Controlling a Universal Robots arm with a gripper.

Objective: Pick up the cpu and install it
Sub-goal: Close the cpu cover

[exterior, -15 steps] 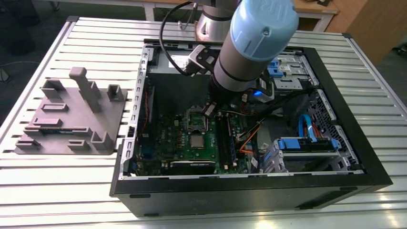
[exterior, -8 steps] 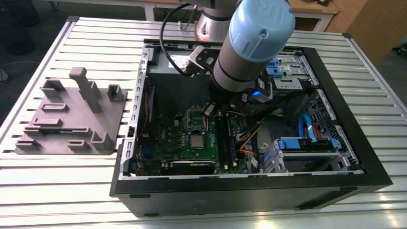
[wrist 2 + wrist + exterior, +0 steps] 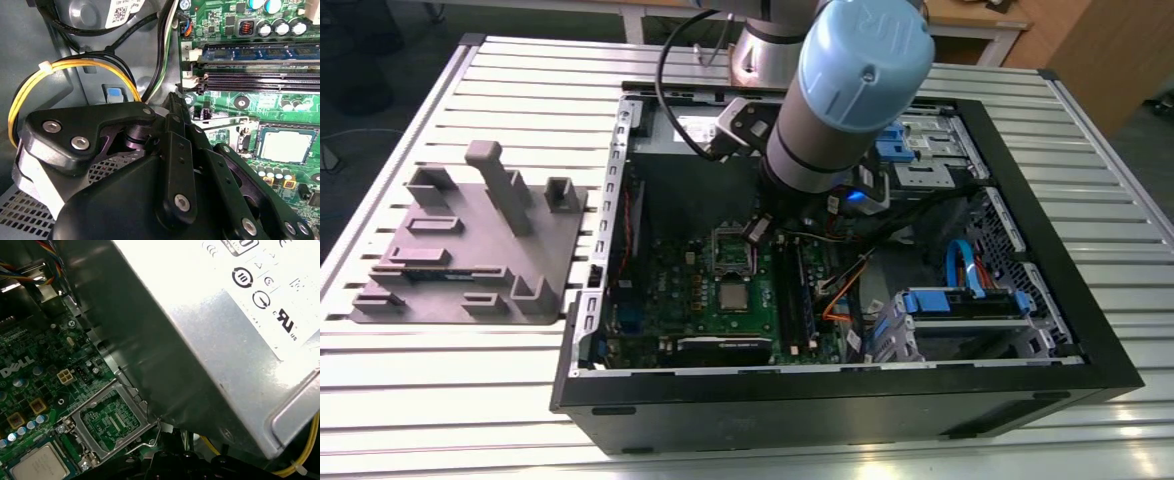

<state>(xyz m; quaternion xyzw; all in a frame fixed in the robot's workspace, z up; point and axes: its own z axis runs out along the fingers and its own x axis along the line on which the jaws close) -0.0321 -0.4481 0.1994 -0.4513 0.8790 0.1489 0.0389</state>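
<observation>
Arm poised inside the open computer case, chip not yet picked up

The chip lies flat on the green board, top up, square with no long axis, in the socket, at six o'clock from its open metal frame. The fingers are shut on nothing. Judged: descend plumb, grip opposite edges, keep it level

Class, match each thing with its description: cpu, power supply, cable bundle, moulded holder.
Things:
1 cpu
2 power supply
3 cable bundle
4 moulded holder

Descriptions:
a yellow, tied together
b outside the case, on the slatted table
c silvery square lying on the green board
d big grey metal box

Pairs: 1-c, 2-d, 3-a, 4-b
</observation>
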